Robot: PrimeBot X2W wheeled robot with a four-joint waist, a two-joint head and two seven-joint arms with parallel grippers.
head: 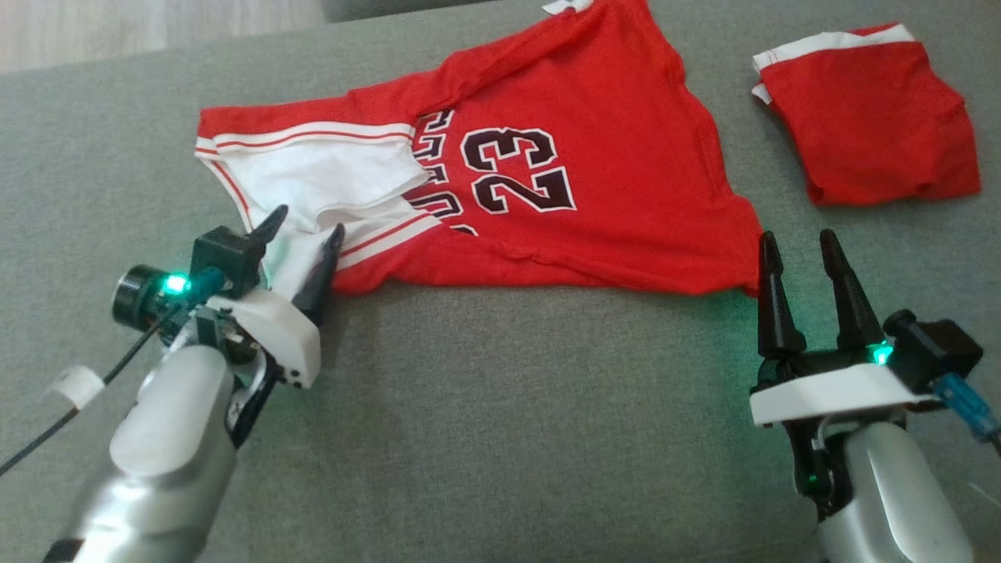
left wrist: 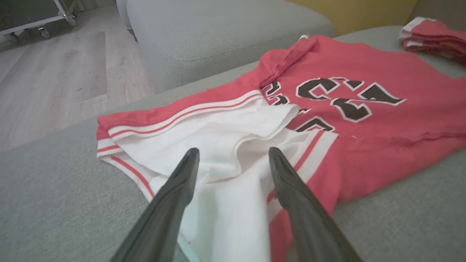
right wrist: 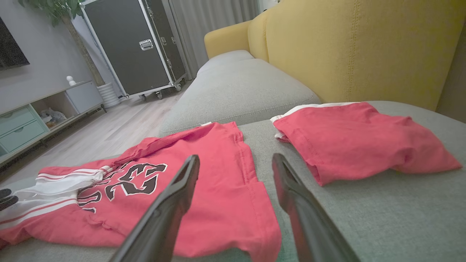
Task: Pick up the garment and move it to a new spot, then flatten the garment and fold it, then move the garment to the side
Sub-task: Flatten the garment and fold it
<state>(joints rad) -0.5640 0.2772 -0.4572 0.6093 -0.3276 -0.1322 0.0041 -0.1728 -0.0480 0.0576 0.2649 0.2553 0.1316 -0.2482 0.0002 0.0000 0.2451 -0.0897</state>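
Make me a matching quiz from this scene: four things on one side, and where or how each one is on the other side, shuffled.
Column one:
1 jersey
2 folded red garment
3 left gripper
4 right gripper

Column two:
A open, at the jersey's plain red corner
B spread out, number 23 showing
C open, over the jersey's white part
D lying apart, toward the robot's right

Pairs: 1-B, 2-D, 3-C, 4-A

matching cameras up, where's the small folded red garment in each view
Head view: folded red garment upper right.
Left wrist view: folded red garment top right corner.
Right wrist view: folded red garment right of centre.
Shared landmark: the 23 jersey, beside it in every view.
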